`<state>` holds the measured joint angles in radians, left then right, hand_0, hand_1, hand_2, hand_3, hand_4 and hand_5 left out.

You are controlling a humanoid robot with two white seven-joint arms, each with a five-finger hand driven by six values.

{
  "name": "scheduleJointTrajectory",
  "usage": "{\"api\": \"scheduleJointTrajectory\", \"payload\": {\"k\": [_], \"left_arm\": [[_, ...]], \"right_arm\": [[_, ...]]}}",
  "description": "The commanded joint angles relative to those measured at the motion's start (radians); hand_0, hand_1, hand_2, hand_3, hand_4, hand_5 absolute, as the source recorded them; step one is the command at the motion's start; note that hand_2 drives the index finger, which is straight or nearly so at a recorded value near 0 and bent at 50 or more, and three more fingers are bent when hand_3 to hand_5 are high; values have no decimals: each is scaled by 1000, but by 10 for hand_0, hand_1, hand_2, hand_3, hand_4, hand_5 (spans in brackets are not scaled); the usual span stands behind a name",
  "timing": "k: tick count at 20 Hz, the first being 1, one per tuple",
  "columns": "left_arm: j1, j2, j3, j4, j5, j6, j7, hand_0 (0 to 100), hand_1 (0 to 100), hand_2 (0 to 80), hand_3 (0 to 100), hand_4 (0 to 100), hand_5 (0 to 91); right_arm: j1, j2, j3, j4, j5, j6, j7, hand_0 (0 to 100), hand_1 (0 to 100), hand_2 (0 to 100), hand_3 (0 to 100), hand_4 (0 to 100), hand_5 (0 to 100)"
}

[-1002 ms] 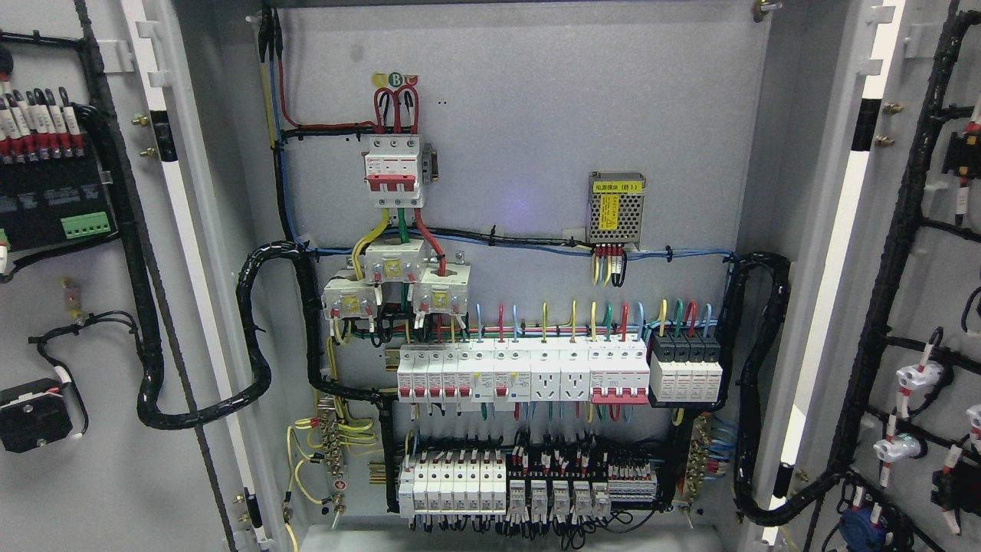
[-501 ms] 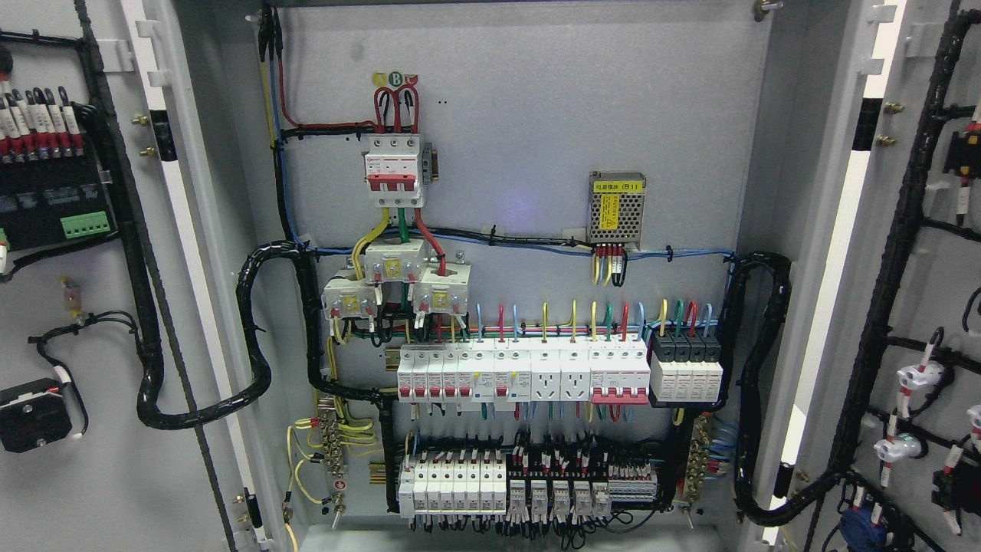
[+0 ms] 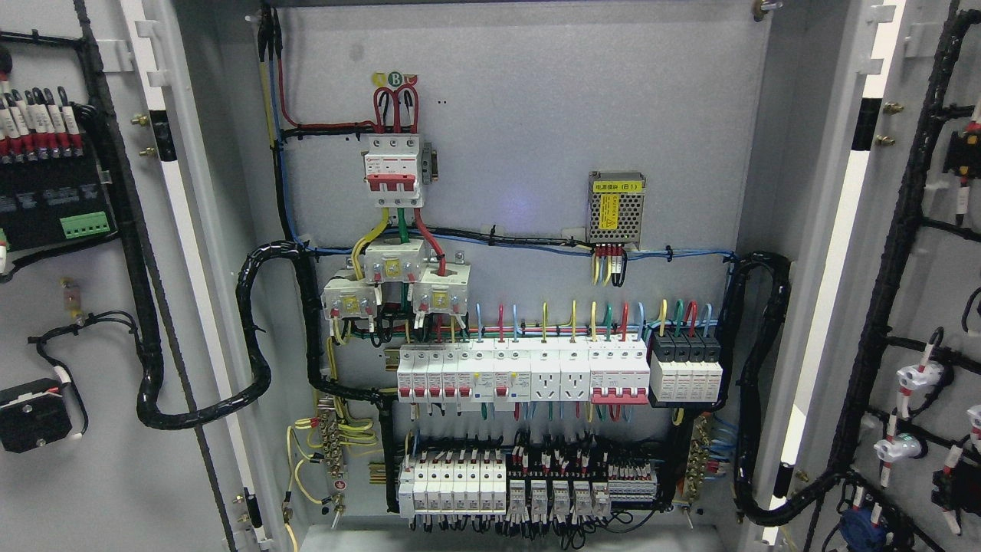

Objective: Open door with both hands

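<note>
Doors swung wide either side of the cabinet (image 3: 521, 92); task looks finished.
I see left door (image 3: 77, 475) left of it, right door (image 3: 931, 322) right; neither hand shows, so grip unknowable, nearer arm unjudgeable.

- A white letter "B" is shown on a green round sticker (image 3: 395, 78) above the red-handled main breaker (image 3: 392, 170).
- "(B1)" is printed at the end of the top label (image 3: 617, 186) on the perforated metal power supply (image 3: 616, 209); the characters before it are too small to be made out.
- A yellow label (image 3: 608, 211) on the same unit carries print that perhaps forms a warning, but cannot be read.
- Markings on the lower breaker rows (image 3: 521, 374) are illegible.
</note>
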<state>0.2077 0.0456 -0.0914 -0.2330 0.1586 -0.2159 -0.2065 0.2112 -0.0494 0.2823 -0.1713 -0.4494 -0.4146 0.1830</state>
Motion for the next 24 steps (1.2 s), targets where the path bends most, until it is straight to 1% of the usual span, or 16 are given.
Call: {"api": "scheduleJointTrajectory", "payload": {"k": [1,3,7,8,12,24], "left_arm": [[-25,-24,21,222,-1,4,-1,0,0,0,0,30,0],[-28,-24,22,222,-1,4,-1,0,0,0,0,30,0],[-28,-24,22,222,1,6,-1,0,0,0,0,30,0],[-28,-24,22,221,-1,4,-1,0,0,0,0,30,0],[-28,-24,22,216,1,4,-1,0,0,0,0,30,0],[-31,-23,21,202,4,0,-1,0,0,0,0,30,0]], "right_arm": [[-79,31,-28,219,52,74,-5,107,0,0,0,0,0],[-99,31,-31,231,52,97,-5,107,0,0,0,0,0],[-102,36,-28,233,78,140,-10,107,0,0,0,0,0],[-102,45,-29,233,104,142,-11,107,0,0,0,0,0],[-101,51,-29,233,129,142,-11,106,0,0,0,0,0],[-98,51,-28,233,132,142,-11,106,0,0,0,0,0]]}}
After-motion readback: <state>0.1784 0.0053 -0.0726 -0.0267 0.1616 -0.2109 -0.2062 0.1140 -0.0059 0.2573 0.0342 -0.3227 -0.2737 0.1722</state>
